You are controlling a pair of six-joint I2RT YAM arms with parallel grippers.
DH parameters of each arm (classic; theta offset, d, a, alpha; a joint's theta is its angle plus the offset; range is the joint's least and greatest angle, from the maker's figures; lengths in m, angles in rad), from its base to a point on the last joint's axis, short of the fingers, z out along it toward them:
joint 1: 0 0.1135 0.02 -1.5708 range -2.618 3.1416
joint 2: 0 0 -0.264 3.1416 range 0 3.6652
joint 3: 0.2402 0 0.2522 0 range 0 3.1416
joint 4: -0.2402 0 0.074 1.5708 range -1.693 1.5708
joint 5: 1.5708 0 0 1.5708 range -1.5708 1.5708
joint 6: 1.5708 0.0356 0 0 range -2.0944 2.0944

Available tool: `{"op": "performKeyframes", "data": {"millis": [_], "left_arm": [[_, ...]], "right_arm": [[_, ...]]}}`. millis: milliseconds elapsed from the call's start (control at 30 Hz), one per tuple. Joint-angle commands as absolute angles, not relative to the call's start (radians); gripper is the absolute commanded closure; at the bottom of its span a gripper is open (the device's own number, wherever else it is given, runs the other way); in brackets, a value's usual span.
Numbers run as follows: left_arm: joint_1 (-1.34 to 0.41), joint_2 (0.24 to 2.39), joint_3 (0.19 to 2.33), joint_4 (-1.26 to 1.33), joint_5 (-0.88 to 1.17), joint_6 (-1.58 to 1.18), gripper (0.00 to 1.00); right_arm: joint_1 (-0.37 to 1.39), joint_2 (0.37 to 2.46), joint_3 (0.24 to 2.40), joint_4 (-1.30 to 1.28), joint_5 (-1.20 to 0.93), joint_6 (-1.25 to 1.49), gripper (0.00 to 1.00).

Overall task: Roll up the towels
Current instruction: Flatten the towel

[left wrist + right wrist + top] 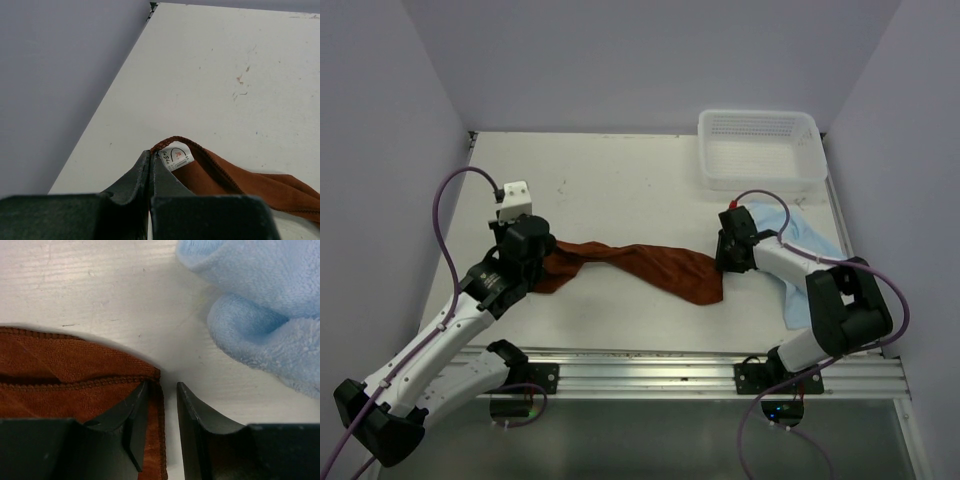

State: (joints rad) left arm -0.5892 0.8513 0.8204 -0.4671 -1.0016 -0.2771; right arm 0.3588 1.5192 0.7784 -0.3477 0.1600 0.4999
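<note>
My left gripper (pixel 151 156) is clamped on the labelled corner of the rust towel (pixel 650 268). My right gripper (pixel 162 386) stands slightly parted at its opposite hem, gripping nothing, with the blue towel (pixel 260 300) just beside. The cloth, drawn out across the table (pixel 620 180), looks limp and light, best pinched at its corners.

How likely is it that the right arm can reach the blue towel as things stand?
Probably yes. The blue towel lies close beside the right fingers, with only bare table between them. The fingers straddle the edge of the brown towel, so they would have to leave it first.
</note>
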Motion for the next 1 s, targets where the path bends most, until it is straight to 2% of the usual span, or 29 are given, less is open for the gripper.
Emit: {"op": "performKeyframes", "data": {"millis": [0, 233, 467, 567, 967], "left_arm": [[-0.583, 0.851, 0.818, -0.403, -1.005, -0.267, 1.00], [-0.583, 0.851, 0.815, -0.400, -1.000, -0.264, 1.00], [-0.583, 0.851, 0.813, -0.400, -0.996, -0.261, 1.00], [-0.583, 0.853, 0.815, -0.399, -0.994, -0.261, 1.00], [-0.583, 0.853, 0.819, -0.403, -1.015, -0.262, 1.00]], "right_arm": [[0.350, 1.529, 0.773, -0.276, 0.127, 0.514, 0.67], [0.351, 1.517, 0.759, -0.265, 0.081, 0.518, 0.71], [0.351, 1.505, 0.758, -0.279, 0.071, 0.523, 0.94], [0.351, 1.477, 0.767, -0.319, 0.093, 0.515, 1.00], [0.351, 1.260, 0.891, -0.534, 0.239, 0.453, 1.00]]}}
